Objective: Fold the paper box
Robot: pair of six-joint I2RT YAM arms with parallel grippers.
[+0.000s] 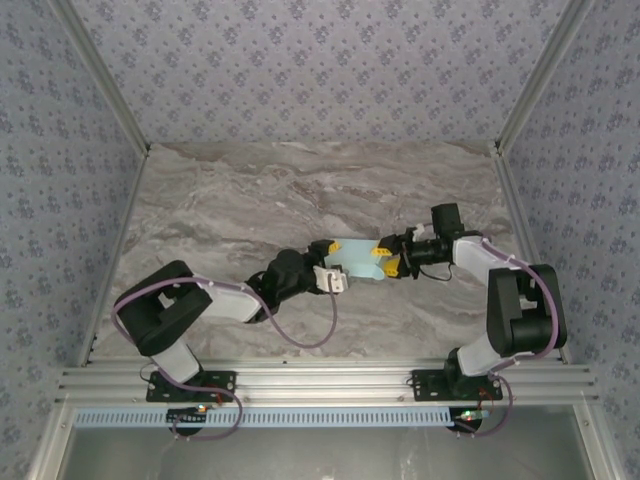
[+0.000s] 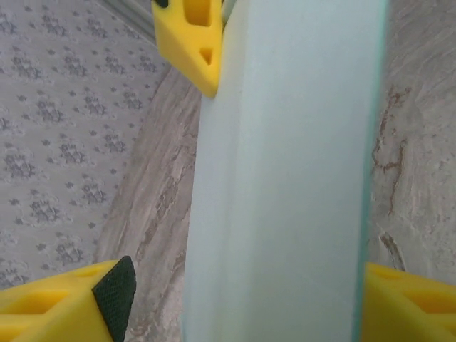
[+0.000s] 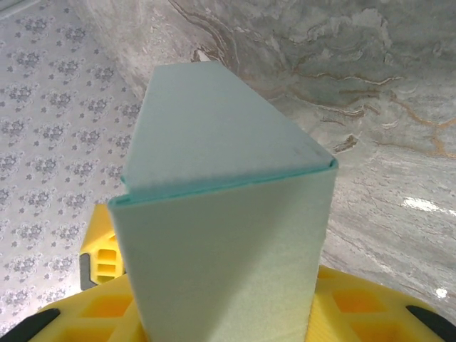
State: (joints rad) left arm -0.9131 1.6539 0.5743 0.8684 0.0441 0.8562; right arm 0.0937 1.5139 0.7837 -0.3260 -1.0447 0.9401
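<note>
Left tool (image 1: 336,270) straddles paper box (image 1: 358,258); grip of right tool (image 1: 386,259) hidden.

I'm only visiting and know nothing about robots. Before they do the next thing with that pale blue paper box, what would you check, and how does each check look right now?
1. Paper box sits between both pincers: ok.
2. Left pincer clamped on the card: not ok; a gap shows beside one pad.
3. Right pincer clamped on the card: cannot tell; the card hides its jaws.
4. Crease where two panels meet is crisp, in the right wrist view: ok.
5. Pincers apart from each other: ok.
6. Box lifted off the table: cannot tell.
</note>
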